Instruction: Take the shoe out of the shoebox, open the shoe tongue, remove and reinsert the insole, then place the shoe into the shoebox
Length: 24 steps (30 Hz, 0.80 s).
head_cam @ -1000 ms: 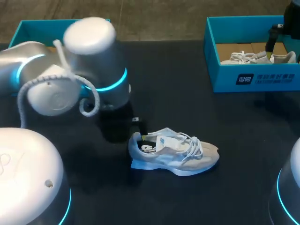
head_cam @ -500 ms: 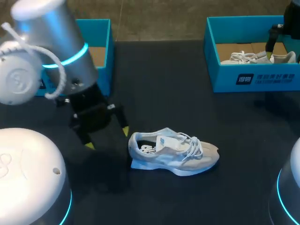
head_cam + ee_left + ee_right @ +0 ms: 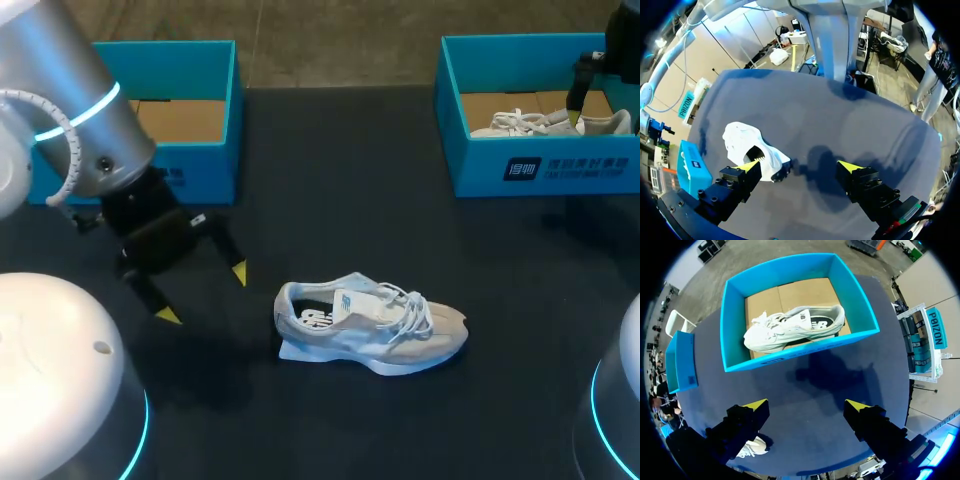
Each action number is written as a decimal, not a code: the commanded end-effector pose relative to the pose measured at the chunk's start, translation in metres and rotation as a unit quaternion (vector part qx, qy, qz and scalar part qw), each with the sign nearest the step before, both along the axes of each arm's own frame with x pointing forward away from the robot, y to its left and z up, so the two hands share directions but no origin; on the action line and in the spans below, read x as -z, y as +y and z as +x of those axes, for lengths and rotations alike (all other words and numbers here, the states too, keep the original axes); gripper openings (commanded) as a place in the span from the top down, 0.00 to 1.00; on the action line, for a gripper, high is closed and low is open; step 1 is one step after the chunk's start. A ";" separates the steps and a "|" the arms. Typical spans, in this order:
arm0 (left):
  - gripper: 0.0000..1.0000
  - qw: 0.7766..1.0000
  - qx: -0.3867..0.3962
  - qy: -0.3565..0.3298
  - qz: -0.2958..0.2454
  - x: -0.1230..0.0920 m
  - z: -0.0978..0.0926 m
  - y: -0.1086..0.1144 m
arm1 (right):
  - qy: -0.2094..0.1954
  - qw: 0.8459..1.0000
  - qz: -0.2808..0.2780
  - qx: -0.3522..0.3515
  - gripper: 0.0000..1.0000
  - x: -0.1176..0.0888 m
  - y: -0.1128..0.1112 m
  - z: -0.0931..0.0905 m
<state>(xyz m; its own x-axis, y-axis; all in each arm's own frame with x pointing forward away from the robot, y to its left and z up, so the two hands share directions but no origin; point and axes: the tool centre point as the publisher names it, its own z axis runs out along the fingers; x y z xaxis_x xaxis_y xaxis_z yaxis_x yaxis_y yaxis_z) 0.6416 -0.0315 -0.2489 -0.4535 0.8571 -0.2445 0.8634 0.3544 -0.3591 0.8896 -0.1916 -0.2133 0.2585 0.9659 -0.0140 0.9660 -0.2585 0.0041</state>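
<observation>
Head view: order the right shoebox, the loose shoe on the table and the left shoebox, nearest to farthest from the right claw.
1. Right shoebox, back right, close by the right claw.
2. Loose shoe, front middle.
3. Left shoebox, back left, on the far side.

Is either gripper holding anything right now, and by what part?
Nothing is held. The left gripper is open, apart from the table shoe; the right gripper is open, the boxed shoe ahead of it.
</observation>
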 end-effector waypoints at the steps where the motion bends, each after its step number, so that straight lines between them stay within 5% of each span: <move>1: 0.00 1.000 -0.001 -0.003 -0.001 0.001 -0.003 0.002 | 0.000 1.000 0.000 0.000 0.00 0.000 0.000 0.000; 5: 0.00 1.000 -0.004 0.004 -0.012 0.002 -0.003 0.004 | 0.000 1.000 0.000 0.000 0.00 0.000 0.000 0.000; 10: 0.00 0.993 -0.097 0.040 -0.061 0.008 -0.007 0.015 | 0.000 1.000 0.000 0.000 0.00 0.000 0.000 0.000; 24: 0.00 0.941 -0.241 0.155 -0.180 0.036 0.000 0.040 | 0.000 1.000 0.000 0.000 0.00 0.000 0.000 0.000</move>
<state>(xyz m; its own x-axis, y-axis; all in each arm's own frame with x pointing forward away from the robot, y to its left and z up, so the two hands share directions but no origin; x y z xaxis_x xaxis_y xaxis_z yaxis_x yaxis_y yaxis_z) 0.6401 0.0032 -0.2702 -0.8210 0.5217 -0.2320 0.5244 0.5284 -0.6676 0.8897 -0.1916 -0.2133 0.2585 0.9659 -0.0140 0.9660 -0.2584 0.0041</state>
